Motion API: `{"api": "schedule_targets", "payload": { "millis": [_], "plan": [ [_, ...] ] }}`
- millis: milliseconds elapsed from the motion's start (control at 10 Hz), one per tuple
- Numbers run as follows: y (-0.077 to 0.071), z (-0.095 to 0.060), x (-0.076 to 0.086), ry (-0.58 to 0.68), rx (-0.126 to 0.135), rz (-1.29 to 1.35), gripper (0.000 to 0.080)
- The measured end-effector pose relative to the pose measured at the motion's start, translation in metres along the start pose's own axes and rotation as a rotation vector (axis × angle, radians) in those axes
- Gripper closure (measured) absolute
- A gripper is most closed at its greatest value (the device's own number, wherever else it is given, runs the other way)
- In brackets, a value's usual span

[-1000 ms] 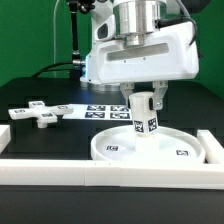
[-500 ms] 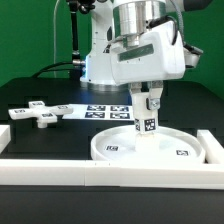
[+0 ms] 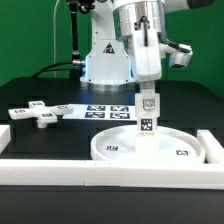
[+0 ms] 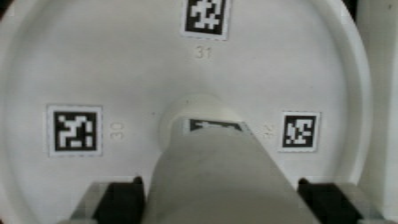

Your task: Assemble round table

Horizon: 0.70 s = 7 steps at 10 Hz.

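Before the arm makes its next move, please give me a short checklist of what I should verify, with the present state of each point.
1. The short thick white cylinder leg stands upright on the large rimmed white round disc: ok.
2. The gripper is closed on the leg, with fingers on both sides: ok.
3. The leg sits near the disc's middle: ok.
4. The leg is fully seated in the disc: cannot tell.
5. The small white cross-shaped foot lies apart on the black table, nothing on it: ok.
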State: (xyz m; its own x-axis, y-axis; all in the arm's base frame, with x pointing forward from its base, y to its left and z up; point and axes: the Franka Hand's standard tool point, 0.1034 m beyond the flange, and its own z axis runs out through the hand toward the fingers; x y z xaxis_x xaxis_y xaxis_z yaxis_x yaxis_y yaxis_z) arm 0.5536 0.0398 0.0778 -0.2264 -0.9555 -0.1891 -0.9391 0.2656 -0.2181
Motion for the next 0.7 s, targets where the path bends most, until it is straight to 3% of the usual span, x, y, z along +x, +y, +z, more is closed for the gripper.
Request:
{"api": "schedule_targets", "payload": {
  "millis": [200, 500, 600, 700],
  "plan": [
    [0.0, 0.001, -0.001, -0.019, -0.001, 0.283, 0.0387],
    [-0.006, 0.0, 0.009, -0.042, 0.013, 0.505, 0.0387],
    [-0.004, 0.001, 0.006, -0.044, 0.009, 0.571, 0.0387],
    [-0.003, 0.002, 0.005, -0.043, 0.009, 0.547, 0.0184]
  ]
}}
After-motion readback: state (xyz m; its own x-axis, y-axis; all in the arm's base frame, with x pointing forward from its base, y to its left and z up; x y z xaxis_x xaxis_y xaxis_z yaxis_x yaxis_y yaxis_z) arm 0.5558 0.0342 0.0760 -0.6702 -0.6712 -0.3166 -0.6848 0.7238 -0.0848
